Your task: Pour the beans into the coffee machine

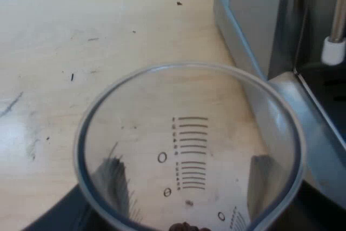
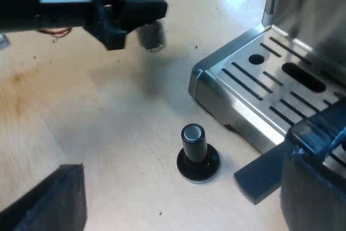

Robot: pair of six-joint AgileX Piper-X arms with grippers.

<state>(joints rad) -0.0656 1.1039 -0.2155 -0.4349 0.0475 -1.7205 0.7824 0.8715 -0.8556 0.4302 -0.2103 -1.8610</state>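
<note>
The measuring glass (image 1: 189,150) is cut off at its base by the picture's edge, so the coffee beans (image 1: 189,226) inside are mostly lost. The fingers (image 1: 114,183) of the left gripper (image 1: 189,187) appear as dark shapes through its wall. From the right wrist view the glass looks blurred, half hidden behind that gripper.

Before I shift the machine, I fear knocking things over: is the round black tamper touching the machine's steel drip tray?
Apart. The right wrist view shows bare wooden table between the round black tamper and the steel drip tray corner.
</note>
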